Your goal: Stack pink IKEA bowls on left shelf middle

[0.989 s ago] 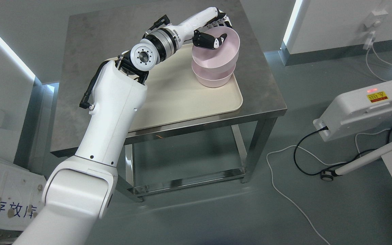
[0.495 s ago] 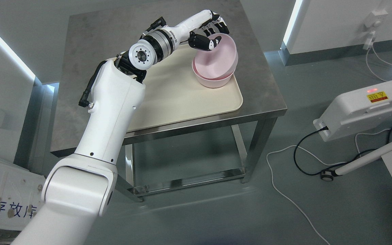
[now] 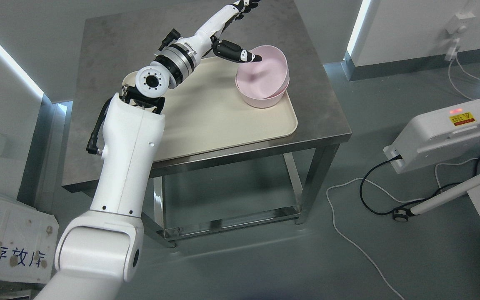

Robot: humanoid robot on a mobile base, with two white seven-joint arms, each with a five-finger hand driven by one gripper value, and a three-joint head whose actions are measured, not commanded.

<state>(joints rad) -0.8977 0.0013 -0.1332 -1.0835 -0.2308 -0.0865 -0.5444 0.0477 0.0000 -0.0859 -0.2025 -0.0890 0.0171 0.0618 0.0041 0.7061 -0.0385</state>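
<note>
Bowls [image 3: 263, 81], pink and nested one inside the other, sit at the far right corner of the cream tray [image 3: 223, 121] on the steel table [image 3: 319, 104]. Left hand [image 3: 233, 31] hovers just beside them, fingers spread wide, holding nothing.

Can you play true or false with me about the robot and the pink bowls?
1. The pink bowls sit nested on the cream tray. True.
2. The left hand is gripping a bowl. False: its fingers are spread and it holds nothing, with only the thumb reaching over the rim.
3. The tray lies on the floor. False: it rests on the metal table.
4. A white box with a yellow sticker sits on the floor at the right. True.
</note>
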